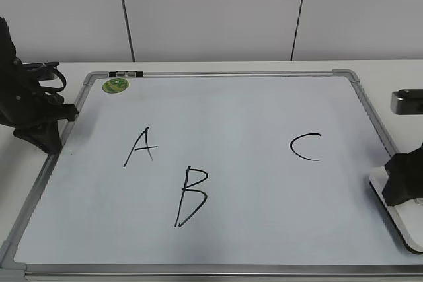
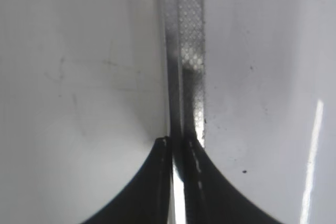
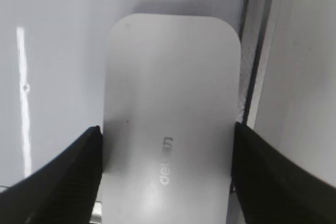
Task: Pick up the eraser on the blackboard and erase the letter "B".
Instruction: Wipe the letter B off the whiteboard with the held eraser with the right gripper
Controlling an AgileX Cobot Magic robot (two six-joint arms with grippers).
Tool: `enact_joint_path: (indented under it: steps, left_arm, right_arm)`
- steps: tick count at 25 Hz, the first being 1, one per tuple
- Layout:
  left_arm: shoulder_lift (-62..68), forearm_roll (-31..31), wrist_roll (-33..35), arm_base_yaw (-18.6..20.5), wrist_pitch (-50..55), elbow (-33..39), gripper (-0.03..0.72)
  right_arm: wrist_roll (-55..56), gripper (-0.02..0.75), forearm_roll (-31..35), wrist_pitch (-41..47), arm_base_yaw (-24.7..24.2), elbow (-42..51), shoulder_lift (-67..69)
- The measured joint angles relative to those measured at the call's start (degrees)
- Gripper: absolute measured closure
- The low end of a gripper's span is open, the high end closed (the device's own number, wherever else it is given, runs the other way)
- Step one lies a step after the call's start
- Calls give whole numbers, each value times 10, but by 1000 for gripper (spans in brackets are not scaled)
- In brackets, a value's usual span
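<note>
The blackboard (image 1: 251, 117) is a white board with a grey frame, lying flat. The black letter "B" (image 1: 192, 196) is drawn at its lower middle. The white eraser (image 1: 400, 222) is held at the board's right edge, next to the frame. In the right wrist view the eraser (image 3: 170, 77) sits between the fingers of my right gripper (image 3: 167, 129), which touch both its long sides. My right gripper (image 1: 403, 189) is closed on it. My left gripper (image 2: 181, 142) is shut and empty over the board's left frame (image 2: 184, 51). It also shows at the left in the exterior view (image 1: 66, 113).
A black "A" (image 1: 141, 146) is left of the B and a black "C" (image 1: 306, 146) at the right. A green round sticker (image 1: 115, 85) sits in the top left corner. A small black clip (image 1: 125, 72) is on the top frame. A wall stands behind the table.
</note>
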Motion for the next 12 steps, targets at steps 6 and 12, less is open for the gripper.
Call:
enact_joint_path:
  steps: [6,12]
  left_arm:
    - [0,0,0,0,0,0,678]
    - [0,0,0,0,0,0,678]
  right_arm:
    - [-66,194,61,43,0,-35,0]
    - [-121,194,104,94,20,-90,0]
